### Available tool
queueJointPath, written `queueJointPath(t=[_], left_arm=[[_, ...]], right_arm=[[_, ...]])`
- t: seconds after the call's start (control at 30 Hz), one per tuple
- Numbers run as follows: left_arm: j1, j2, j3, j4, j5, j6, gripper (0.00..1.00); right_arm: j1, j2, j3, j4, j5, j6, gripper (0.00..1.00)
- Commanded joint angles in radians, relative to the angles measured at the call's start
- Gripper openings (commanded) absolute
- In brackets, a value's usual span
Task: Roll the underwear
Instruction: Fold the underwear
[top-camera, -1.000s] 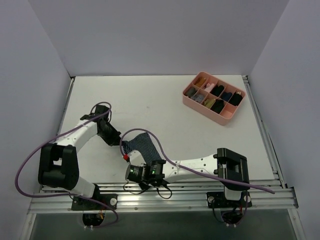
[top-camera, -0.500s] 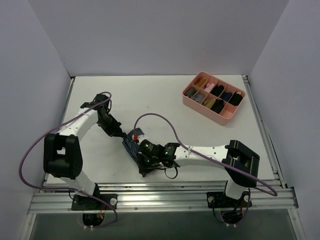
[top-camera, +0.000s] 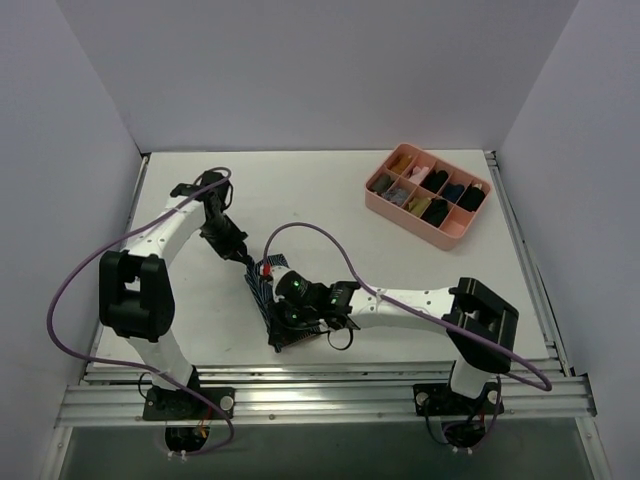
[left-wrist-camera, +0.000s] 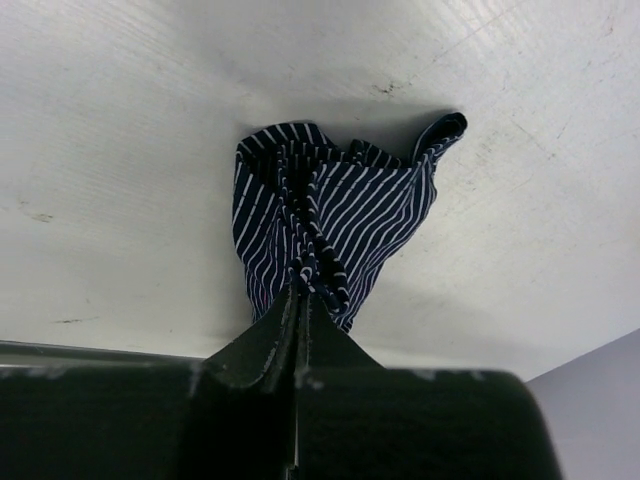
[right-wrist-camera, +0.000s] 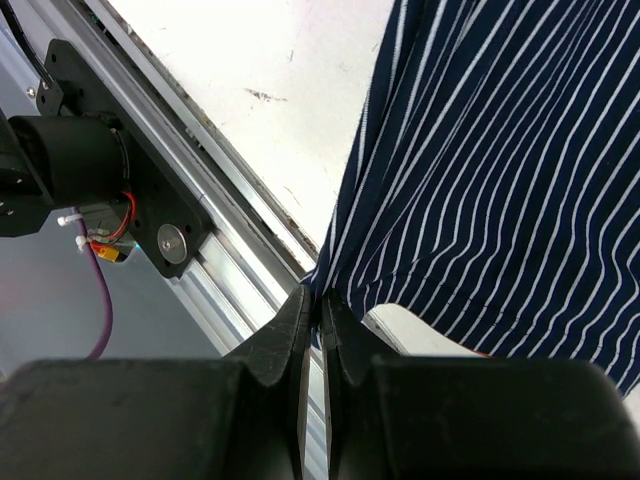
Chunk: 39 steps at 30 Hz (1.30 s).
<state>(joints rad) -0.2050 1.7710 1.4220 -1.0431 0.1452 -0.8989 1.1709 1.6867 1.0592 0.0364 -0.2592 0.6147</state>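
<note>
Top external view: the underwear (top-camera: 264, 284) hangs at the near-left middle of the worktop (top-camera: 330, 210), strung between the left claw (top-camera: 249, 262) and the right claw (top-camera: 282, 336). A second ago it lay flatter and wider. Now it is bunched narrow, and both arms have swung farther in.

Left wrist view: the left claw (left-wrist-camera: 298, 300) is clenched on a gathered edge, with stripes fanning out beyond it.

Right wrist view: the right claw (right-wrist-camera: 318, 305) is clamped on a hem, apparently lifted near the aluminium rail (right-wrist-camera: 230, 270).

Rolling looks not yet begun; the cloth likely needs laying flat again.
</note>
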Motion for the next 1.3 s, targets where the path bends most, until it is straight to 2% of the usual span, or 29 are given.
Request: queueJointPath(t=[0.0,0.2,0.4,0.7,1.03,1.13,1.27], left_arm=[[0.03,-0.039,0.012,-0.049,-0.053,0.005,0.02],[0.032,-0.041,0.02,-0.008,-0.007,-0.024,0.02],[-0.005,0.042,0.112,-0.017,0.034,-0.064,0.02],[-0.025,0.1,0.132,0.026,0.045,-0.083,0.02],[-0.063,0.211,0.225,0.041,0.05,-0.106,0.02],[-0.065,0.242,0.264,0.054,0.056,-0.1,0.02],[-0.06,0.284,0.325,-0.033,0.019,-0.083,0.02]], right_arm=[[-0.01,0.016,0.047,-0.021,-0.034,-0.03,0.0],[-0.056,-0.013,0.041,0.017,-0.078,-0.013,0.0],[-0.096,-0.05,-0.034,0.207,-0.238,0.028,0.0],[-0.215,-0.015,-0.105,0.324,-0.334,0.054,0.0],[-0.315,-0.027,-0.284,0.608,-0.428,0.171,0.0],[-0.329,-0.019,-0.292,0.584,-0.436,0.149,0.0],[-0.304,-0.035,-0.219,0.355,-0.364,-0.002,0.0]])
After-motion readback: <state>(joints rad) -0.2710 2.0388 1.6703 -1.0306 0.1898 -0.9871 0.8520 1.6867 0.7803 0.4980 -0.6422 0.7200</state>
